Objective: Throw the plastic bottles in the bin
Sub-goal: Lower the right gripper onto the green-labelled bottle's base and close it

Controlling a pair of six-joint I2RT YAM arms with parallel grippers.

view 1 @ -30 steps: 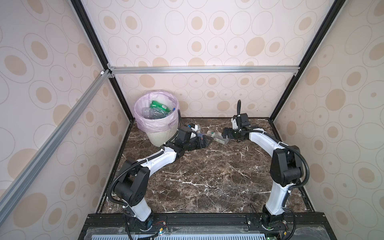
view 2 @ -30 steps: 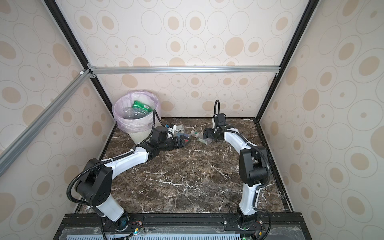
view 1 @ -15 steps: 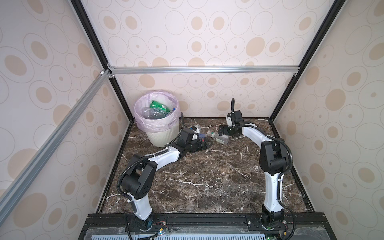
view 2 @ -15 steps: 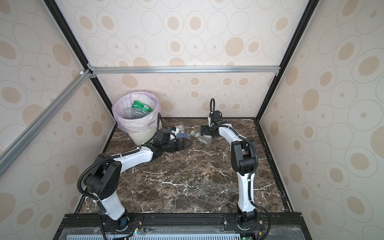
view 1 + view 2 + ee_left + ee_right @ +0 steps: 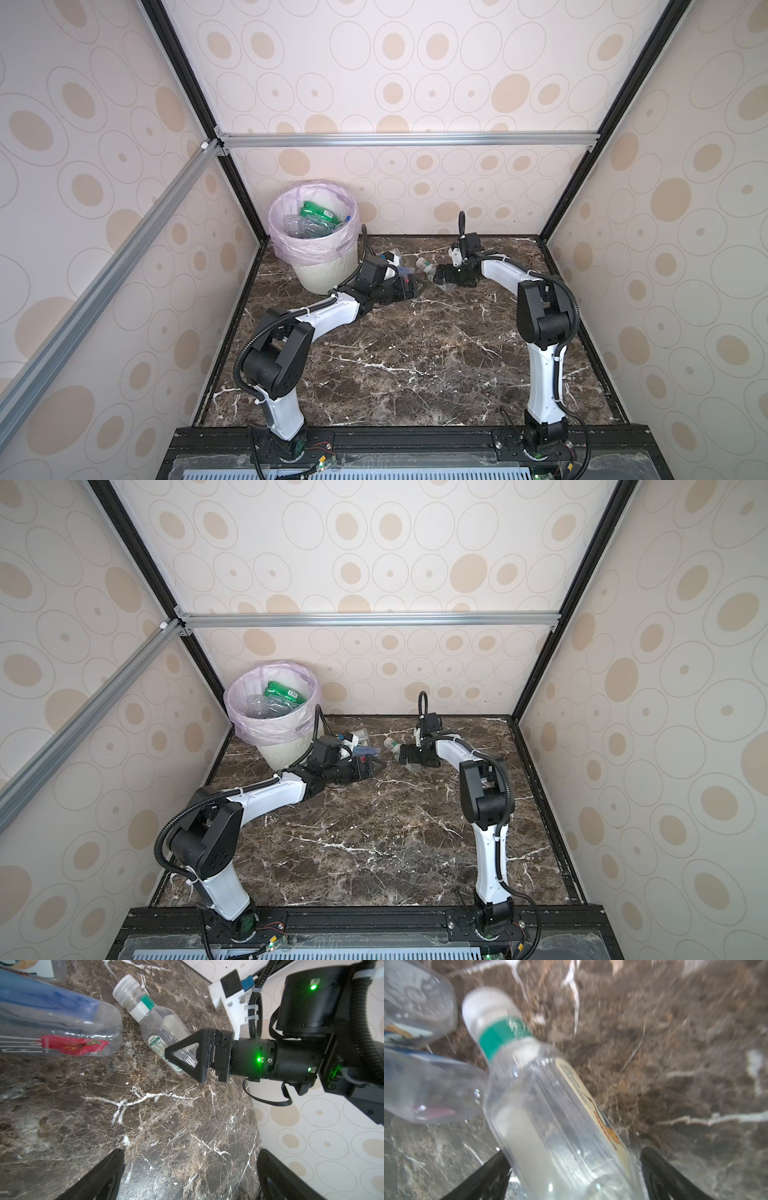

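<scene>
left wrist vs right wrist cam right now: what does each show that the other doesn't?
Left wrist only: the right gripper seen from the side, over the green-band bottle; the open left fingers with nothing between them; the wall.
Right wrist only: both right fingers, open, one on either side of that bottle's body. This view is blurred.
Both: the green-band bottle lying down, the Fiji bottle beside it, and the table.
</scene>
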